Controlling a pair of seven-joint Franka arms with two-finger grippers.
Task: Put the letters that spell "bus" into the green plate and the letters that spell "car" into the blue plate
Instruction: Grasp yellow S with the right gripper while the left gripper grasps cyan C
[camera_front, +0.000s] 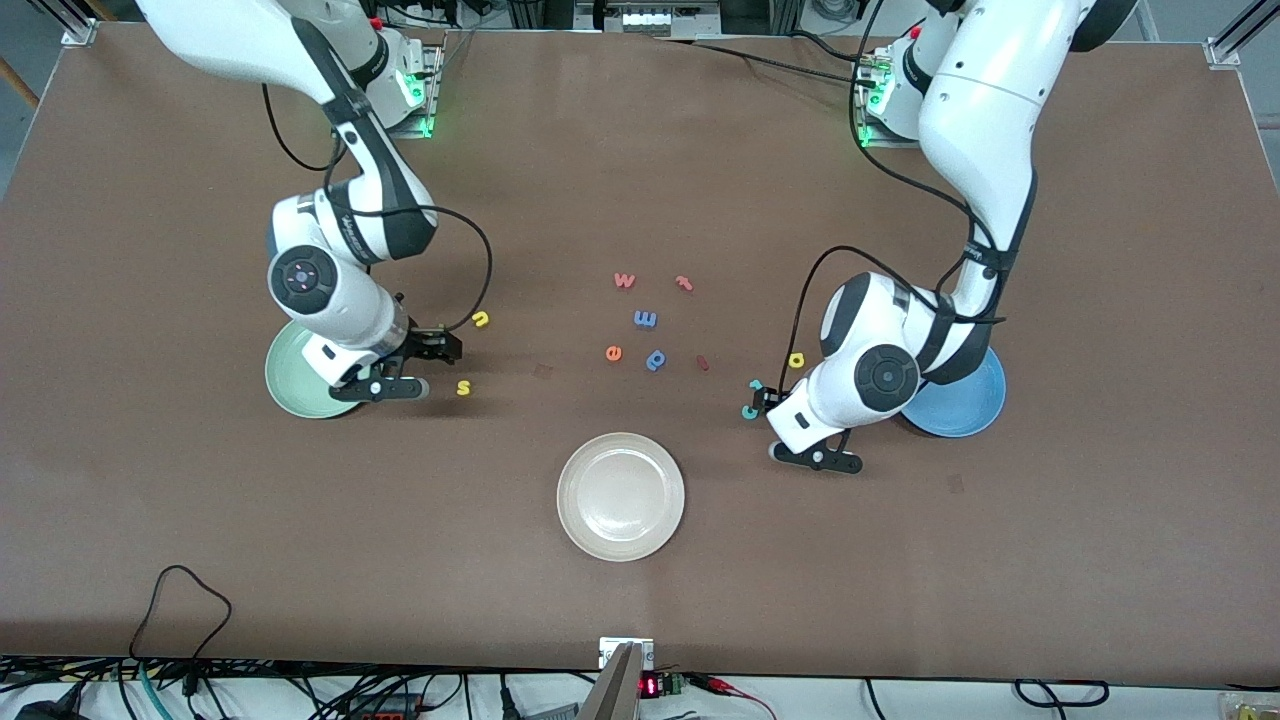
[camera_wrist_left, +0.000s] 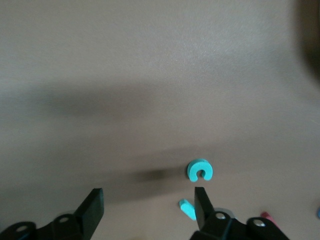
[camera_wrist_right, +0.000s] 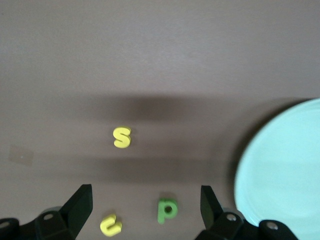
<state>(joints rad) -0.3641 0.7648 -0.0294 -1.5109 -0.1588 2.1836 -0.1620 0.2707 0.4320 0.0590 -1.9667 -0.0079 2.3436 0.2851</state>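
Observation:
My right gripper (camera_front: 443, 347) hangs open beside the pale green plate (camera_front: 290, 385). In the right wrist view the dark green b (camera_wrist_right: 166, 210) and the yellow u (camera_wrist_right: 111, 225) lie on the table between its open fingers (camera_wrist_right: 80, 205). The yellow s (camera_wrist_right: 122, 137) lies a little past them, and the green plate (camera_wrist_right: 285, 175) is at one side. The u (camera_front: 481, 319) and s (camera_front: 464, 387) also show from the front. My left gripper (camera_front: 768, 398) is open by the teal c (camera_wrist_left: 200, 169) and teal r (camera_wrist_left: 187, 208), which is beside one finger. The yellow a (camera_front: 796, 360) lies close by. The left arm partly hides the blue plate (camera_front: 960, 405).
A white plate (camera_front: 620, 497) sits mid-table, nearer the front camera. Loose letters lie in the middle: a pink w (camera_front: 624, 280), a red one (camera_front: 684, 283), a blue one (camera_front: 645, 319), an orange e (camera_front: 614, 352), a blue p (camera_front: 656, 360) and a dark red piece (camera_front: 702, 363).

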